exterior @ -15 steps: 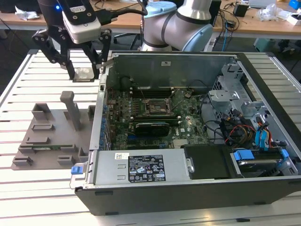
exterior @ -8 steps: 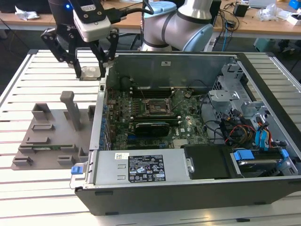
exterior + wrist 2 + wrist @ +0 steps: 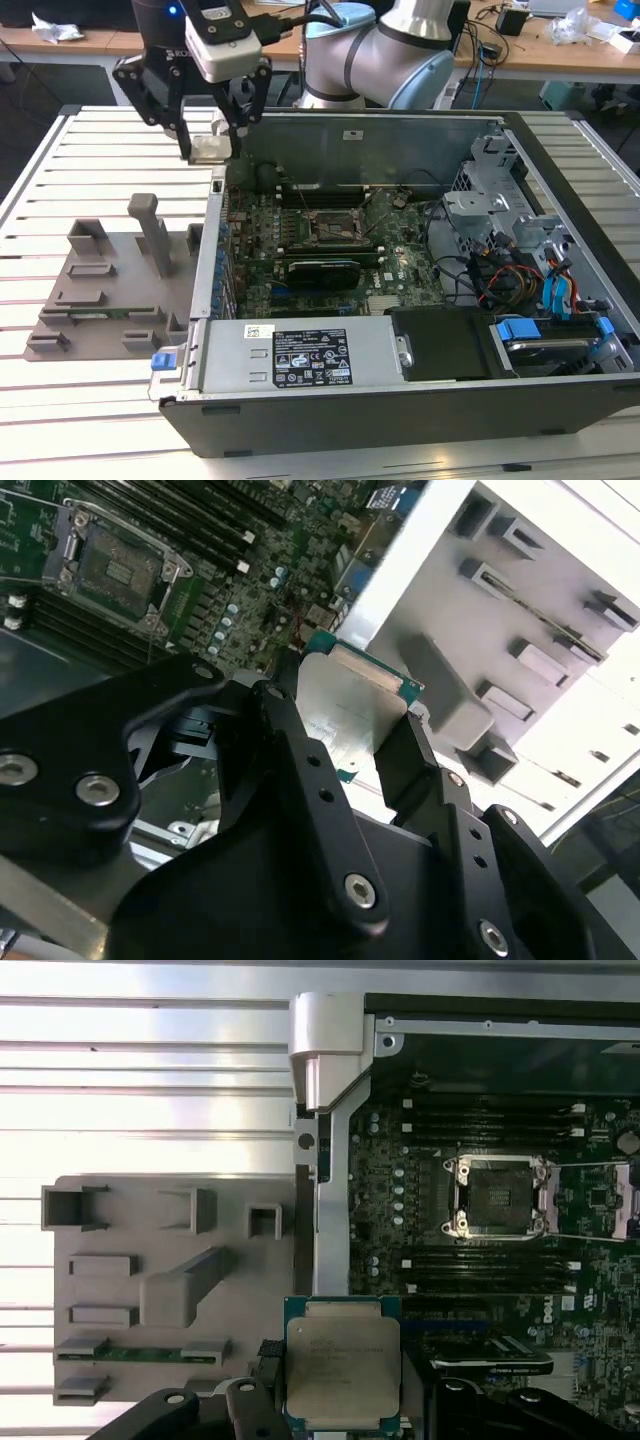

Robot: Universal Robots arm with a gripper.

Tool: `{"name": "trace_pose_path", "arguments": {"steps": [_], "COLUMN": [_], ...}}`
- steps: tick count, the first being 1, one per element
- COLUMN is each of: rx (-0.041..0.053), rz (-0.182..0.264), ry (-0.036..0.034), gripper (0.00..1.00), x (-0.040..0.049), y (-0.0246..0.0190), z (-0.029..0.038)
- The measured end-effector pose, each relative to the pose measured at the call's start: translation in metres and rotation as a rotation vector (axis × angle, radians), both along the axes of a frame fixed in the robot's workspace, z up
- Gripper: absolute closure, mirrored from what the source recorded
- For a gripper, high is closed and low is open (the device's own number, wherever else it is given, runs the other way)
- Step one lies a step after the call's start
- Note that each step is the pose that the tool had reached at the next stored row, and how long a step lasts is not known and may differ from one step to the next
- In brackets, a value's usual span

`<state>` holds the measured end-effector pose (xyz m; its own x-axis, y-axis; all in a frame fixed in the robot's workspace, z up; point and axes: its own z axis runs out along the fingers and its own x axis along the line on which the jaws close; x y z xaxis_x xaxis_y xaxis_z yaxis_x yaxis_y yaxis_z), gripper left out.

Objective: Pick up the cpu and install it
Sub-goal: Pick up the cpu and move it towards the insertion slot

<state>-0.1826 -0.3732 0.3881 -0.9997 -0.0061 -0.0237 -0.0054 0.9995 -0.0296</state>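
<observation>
- The cpu point(image 3: 343, 1360) is clamped at two edges by the gripper point(image 3: 345, 1410).
- It is held above the case wall point(image 3: 330, 1210), clear of the board.
- Farther on, the socket point(image 3: 497, 1195) is seen empty; the carrying step is judged in hand, and square alignment is required.

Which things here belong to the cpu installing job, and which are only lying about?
Job: cpu, held by the end effector; socket.
Lying about: grey fixture, expansion card, power supply, cables.
</observation>
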Motion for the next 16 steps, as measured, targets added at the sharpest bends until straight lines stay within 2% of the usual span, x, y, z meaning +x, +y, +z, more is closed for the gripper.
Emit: {"name": "trace_pose_path", "arguments": {"steps": [5,8,12,16], "rx": [0.0000,0.0000,-0.0002,-0.0001], "rz": [0.000,0.000,0.000,0.000], "ry": [0.0024,0.0033,0.0040,0.0041], "gripper": [0.45,0.45,0.45,0.45], "x": [0.0165,0.0304,0.0485,0.0582], "y": [0.0045,0.0063,0.0069,0.0070], "z": [-0.0018,-0.0025,-0.0027,-0.0028]}}
